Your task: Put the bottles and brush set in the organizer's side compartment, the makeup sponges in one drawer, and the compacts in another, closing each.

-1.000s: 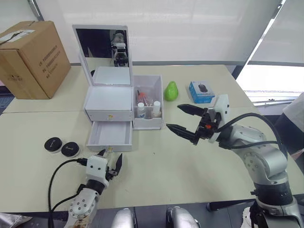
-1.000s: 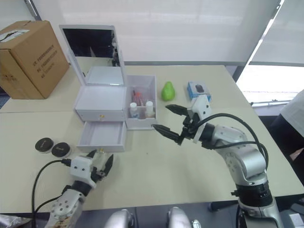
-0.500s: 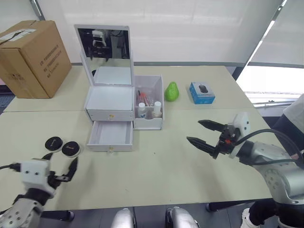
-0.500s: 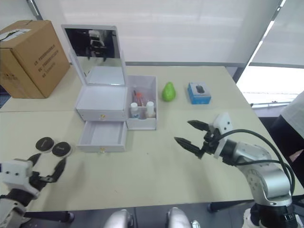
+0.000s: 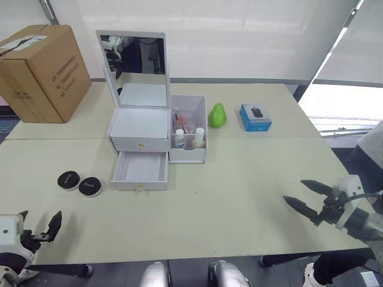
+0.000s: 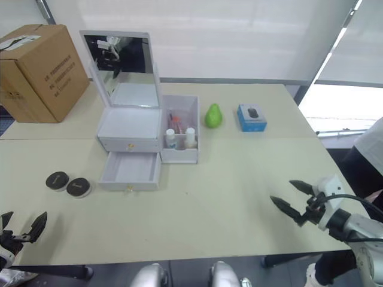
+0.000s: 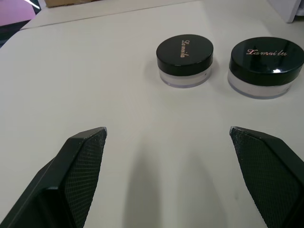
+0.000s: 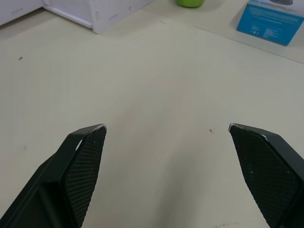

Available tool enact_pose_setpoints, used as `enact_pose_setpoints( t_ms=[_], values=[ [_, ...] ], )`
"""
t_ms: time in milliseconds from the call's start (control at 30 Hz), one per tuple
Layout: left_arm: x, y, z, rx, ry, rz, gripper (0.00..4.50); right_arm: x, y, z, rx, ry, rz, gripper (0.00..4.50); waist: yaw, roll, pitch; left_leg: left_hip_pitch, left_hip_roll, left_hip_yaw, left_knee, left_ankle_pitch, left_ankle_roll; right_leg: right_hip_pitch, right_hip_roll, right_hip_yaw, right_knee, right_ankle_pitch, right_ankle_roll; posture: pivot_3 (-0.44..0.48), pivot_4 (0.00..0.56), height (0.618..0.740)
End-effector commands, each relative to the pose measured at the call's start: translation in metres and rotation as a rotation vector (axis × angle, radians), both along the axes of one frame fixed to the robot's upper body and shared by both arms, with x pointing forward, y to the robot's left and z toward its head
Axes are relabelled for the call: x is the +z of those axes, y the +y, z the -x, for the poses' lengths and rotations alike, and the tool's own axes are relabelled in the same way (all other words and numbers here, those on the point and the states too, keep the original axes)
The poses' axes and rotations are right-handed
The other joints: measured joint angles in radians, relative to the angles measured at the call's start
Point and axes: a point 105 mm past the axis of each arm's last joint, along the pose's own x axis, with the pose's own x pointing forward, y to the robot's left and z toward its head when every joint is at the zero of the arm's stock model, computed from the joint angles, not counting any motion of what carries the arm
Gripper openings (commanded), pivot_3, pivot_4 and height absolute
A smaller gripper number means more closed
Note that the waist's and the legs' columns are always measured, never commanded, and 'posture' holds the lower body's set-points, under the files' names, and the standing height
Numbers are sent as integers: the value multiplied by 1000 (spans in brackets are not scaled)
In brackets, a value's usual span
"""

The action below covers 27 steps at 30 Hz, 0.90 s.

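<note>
The left claw (image 5: 39, 224) is seen at the near left corner of the pale beige table (image 5: 239, 179), its two black fingers spread apart and empty. Just ahead of it, in the left wrist view, two round compacts with black lids and clear bases (image 7: 185, 59) (image 7: 265, 66) are set side by side on the table, close together but not touching, well beyond the fingertips (image 7: 88, 142).

Further beyond the left claw and towards the right claw's side, the white plastic organizer with a raised mirror lid (image 5: 139, 128) is placed. Its lower drawer (image 5: 140, 171) is pulled out and is seen empty; the upper drawer is shut. The open side compartment (image 5: 188, 128) is attached on the side of the organizer facing the right claw, and small white-capped bottles (image 5: 199, 137) and slender brush-like items are held upright in it.

The right claw (image 5: 309, 199) is seen over the near right edge of the table, its black fingers parted and gripping nothing. Well ahead of it a green pear-shaped sponge (image 5: 216, 115) and a small blue box printed with a mouse (image 5: 255, 116) are laid near each other. A brown cardboard box (image 5: 43, 72) is set at the far corner beyond the left claw.
</note>
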Motion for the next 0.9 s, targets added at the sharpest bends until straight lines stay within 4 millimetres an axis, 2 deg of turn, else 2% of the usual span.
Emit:
enact_pose_setpoints(
  t_ms=[33, 167, 233, 433, 600, 733, 900],
  values=[
    [6, -1, -2, -13, -25, -23, 4457, 9, -3, 1, -5, -53, 7, 4500, -2, 0, 0, 0, 0, 0, 0, 0, 0, 0, 0, 0, 0, 0, 0, 0, 150, 740],
    [5, -3, -3, -23, -21, -19, 4457, 9, 1, -3, -1, -61, 4, 4500, -1, 0, 0, 0, 0, 0, 0, 0, 0, 0, 0, 0, 0, 0, 0, 0, 150, 740],
    [3, -8, -5, -38, -22, -10, 4457, 14, 12, -8, 26, -79, -15, 4500, -2, 0, 0, 0, 0, 0, 0, 0, 0, 0, 0, 0, 0, 0, 0, 0, 150, 740],
    [-2, -45, -17, -70, -120, 99, 4457, 50, 78, -27, 225, -157, -117, 4500, -5, 2, 1, 0, 0, 0, 0, 0, 0, 0, 1, 1, 0, 0, 0, 0, 150, 740],
    [-12, -68, -32, 14, -156, 78, 4457, 83, 137, -34, 413, -217, -190, 4500, 1, 0, 0, -1, -1, -1, 0, 1, 2, 2, 1, 1, 1, 0, 0, 0, 150, 740],
    [-24, -81, -52, 38, -142, 95, 4457, 88, 172, -27, 561, -197, -178, 4500, 7, -2, -1, -1, -1, -1, 0, 4, 7, 2, 1, 0, 1, 0, 0, 0, 150, 740],
    [-27, -84, -77, 68, -123, 101, 4457, 88, 197, -14, 693, -171, -132, 4500, 9, -4, -2, -2, -2, -1, 0, 5, 8, 4, 1, 1, 2, 1, -1, 0, 150, 740]
  ],
)
